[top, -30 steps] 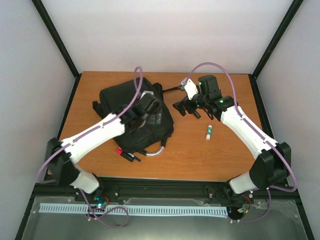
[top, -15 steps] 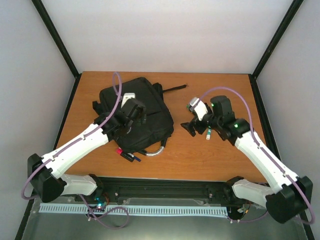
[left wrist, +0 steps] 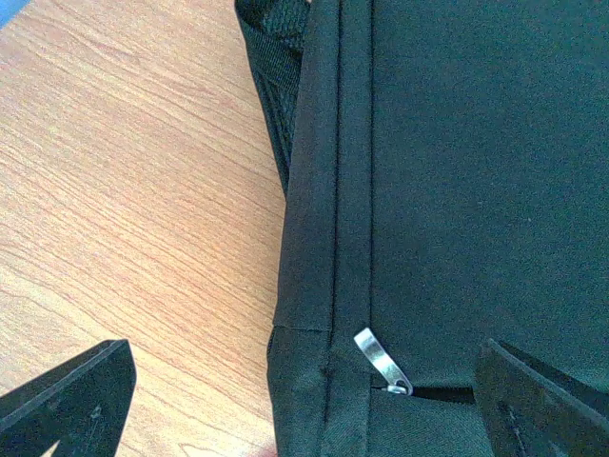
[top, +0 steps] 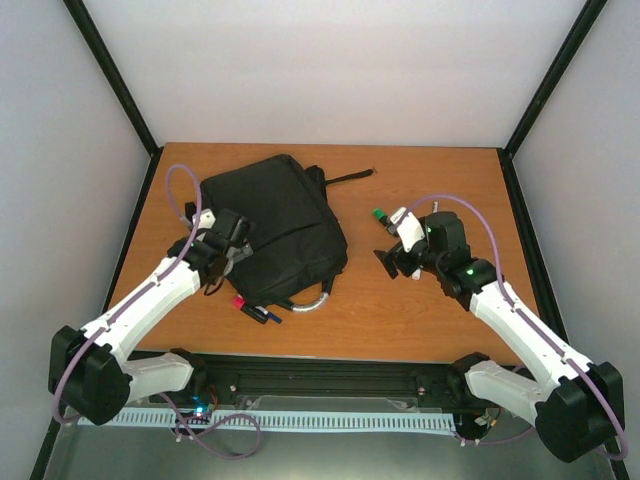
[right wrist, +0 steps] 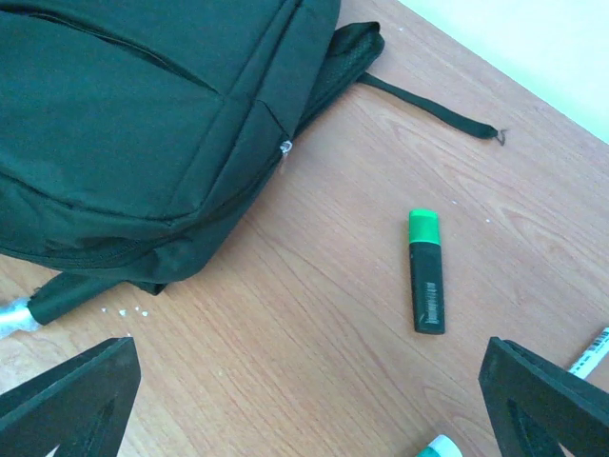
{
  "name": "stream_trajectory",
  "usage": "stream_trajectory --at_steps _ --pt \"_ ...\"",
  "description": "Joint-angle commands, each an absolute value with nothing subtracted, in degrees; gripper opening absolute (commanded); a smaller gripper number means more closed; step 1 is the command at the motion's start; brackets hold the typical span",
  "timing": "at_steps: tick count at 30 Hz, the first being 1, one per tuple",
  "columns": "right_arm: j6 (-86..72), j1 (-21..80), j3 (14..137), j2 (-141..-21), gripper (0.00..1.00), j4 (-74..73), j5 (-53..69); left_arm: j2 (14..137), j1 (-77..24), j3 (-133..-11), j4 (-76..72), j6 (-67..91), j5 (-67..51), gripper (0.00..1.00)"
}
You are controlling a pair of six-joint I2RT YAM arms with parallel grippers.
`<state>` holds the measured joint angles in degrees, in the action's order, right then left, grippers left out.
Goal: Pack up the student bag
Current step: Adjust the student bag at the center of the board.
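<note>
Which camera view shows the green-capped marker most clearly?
The right wrist view: the green-capped marker lies whole on the wooden table, apart from the student bag, cap and black body both plain. The top external view shows the marker only as a small green spot. The left wrist view does not show it.

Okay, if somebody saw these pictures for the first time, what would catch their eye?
The black student bag lying flat on the left half of the wooden table dominates. The left end effector hangs open over the bag's left edge by a silver zip pull, and the right end effector hangs open above bare wood. A green-capped marker lies to the bag's right.
</note>
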<state>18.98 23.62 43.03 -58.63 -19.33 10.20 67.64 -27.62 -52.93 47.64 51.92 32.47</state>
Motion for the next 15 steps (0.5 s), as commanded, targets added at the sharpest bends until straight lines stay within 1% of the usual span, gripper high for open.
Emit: stream_trajectory --at_steps 1,3,5,8,11,15 --pt "21.6 23.0 40.7 -57.3 1.00 -14.8 7.9 66.7 -26.2 -50.3 43.3 53.6 29.0 1.00" --pt "22.8 23.0 40.2 -58.1 1.00 -15.1 9.7 66.6 -26.2 -47.6 40.0 51.7 25.6 1.00" --pt "23.9 23.0 42.1 -59.6 1.00 -18.5 11.2 66.7 -26.2 -45.1 37.3 51.7 23.0 1.00" --pt "24.3 23.0 42.9 -60.1 1.00 -18.7 10.3 67.2 -26.2 -41.8 33.4 51.5 20.1 1.00" --pt "25.3 23.0 42.5 -60.3 1.00 -18.8 9.5 67.7 -26.2 -39.5 28.5 50.2 14.5 1.00" --pt "25.9 22.9 43.5 -61.4 0.94 -19.9 10.6 69.0 -26.3 -37.8 21.2 48.1 6.9 1.00"
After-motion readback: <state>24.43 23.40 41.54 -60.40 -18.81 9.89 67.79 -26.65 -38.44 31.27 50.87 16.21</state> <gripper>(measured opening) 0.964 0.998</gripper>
